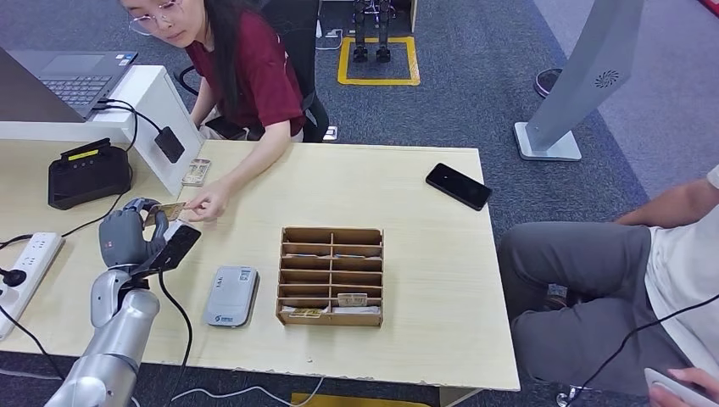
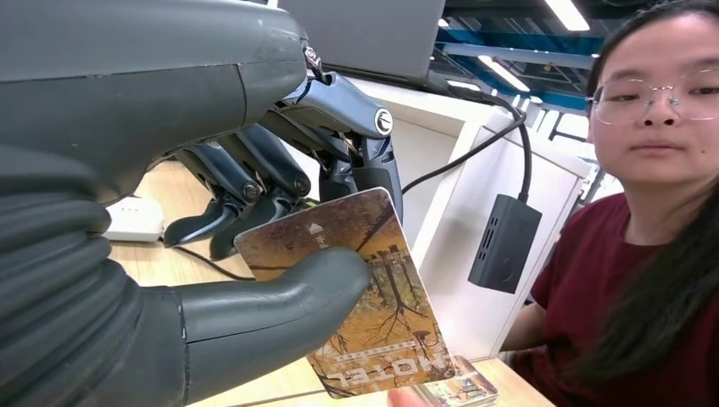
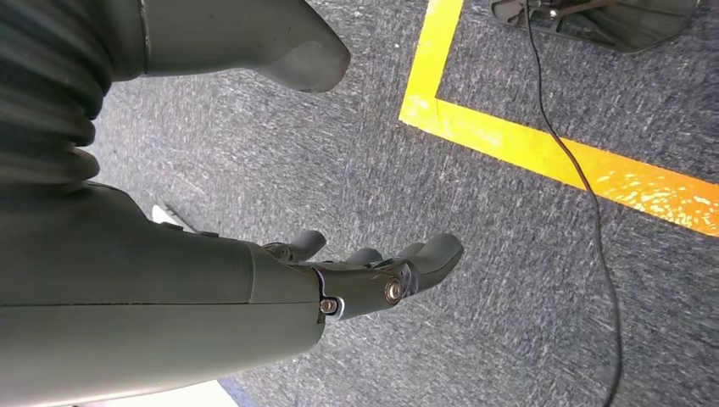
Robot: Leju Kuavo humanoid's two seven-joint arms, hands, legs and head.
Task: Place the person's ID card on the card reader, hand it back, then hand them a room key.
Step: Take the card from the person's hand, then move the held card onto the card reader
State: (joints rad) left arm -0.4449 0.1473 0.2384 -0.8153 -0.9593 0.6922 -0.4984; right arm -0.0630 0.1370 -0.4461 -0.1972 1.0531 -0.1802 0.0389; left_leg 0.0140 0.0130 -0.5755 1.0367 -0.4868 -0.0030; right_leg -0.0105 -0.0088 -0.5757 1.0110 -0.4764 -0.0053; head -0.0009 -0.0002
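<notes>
My left hand (image 1: 127, 237) pinches a room key (image 2: 356, 297) between thumb and fingers (the word HOTEL shows along its far end), held above the desk (image 1: 424, 203) near its left side. The card's long axis runs out from my thumb toward the person, whose hand (image 1: 208, 203) already touches its far edge in the head view. So the handover lies straight ahead of this hand. My right hand (image 3: 373, 271) hangs over the carpet, fingers loosely extended, holding nothing.
</notes>
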